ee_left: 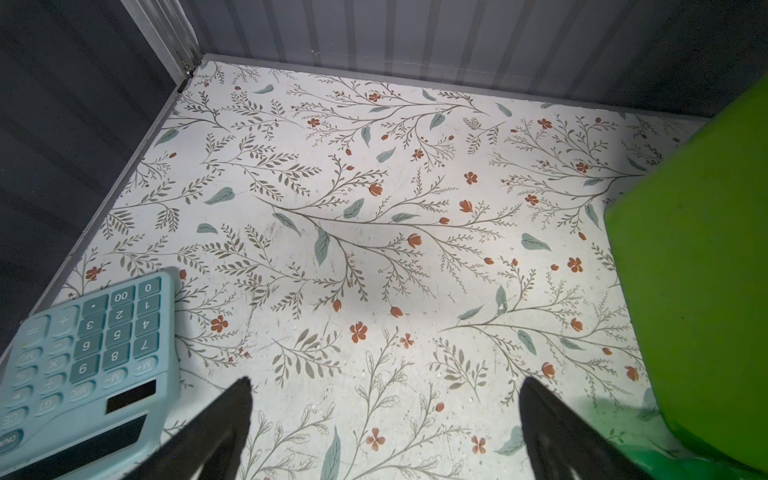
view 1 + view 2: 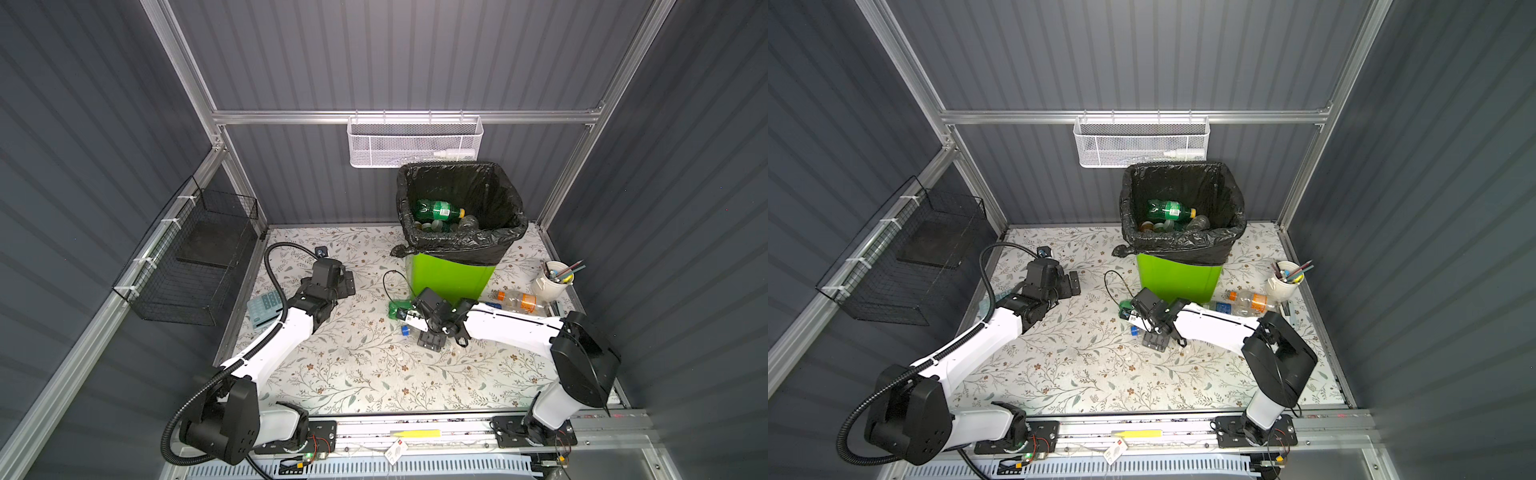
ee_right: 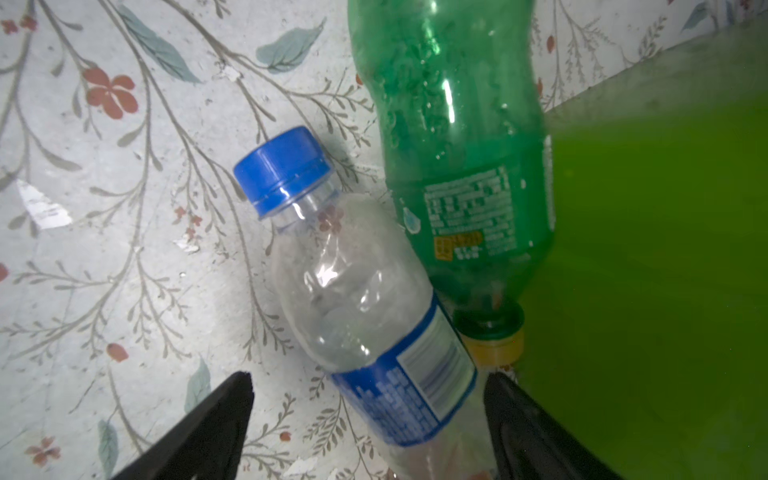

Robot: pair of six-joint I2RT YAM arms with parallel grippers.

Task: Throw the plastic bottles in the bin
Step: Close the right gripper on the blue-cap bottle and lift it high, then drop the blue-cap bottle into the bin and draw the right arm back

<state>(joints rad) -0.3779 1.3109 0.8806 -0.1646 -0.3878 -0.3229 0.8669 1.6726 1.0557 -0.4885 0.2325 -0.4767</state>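
My right tool (image 3: 370, 380) is down low at the foot of the bin (image 2: 451, 276), at the corner of the bin that faces my arm bases. Its jaws stand apart on either side of a clear bottle (image 3: 357, 291) lying on the worktop (image 2: 374, 374). That bottle has a blue cap (image 3: 282, 166) and a blue label. One finger (image 3: 511, 407) sits just beside the label. The other finger (image 3: 224, 411) is clear of the bottle with floral worktop showing between them, so I am around the bottle and not clamped on it. A green bottle (image 3: 453, 145) lies touching the clear one, between it and the bin's green wall, with its yellow cap (image 3: 494, 353) pointing toward my tool. My left tool (image 1: 386, 386) is spread wide with nothing between its fingers, over bare worktop well away from the bin, on the side opposite the cup. A pale blue calculator (image 1: 83, 361) lies farther from the bin than this tool. Inside the bin's black bag (image 2: 461, 243), another green bottle with a yellow cap (image 2: 438, 210) rests on top of several more bottles. On the opposite side of the bin, an orange-labelled bottle (image 2: 519, 301) lies on the worktop between the bin and a white cup of pencils (image 2: 550, 284).
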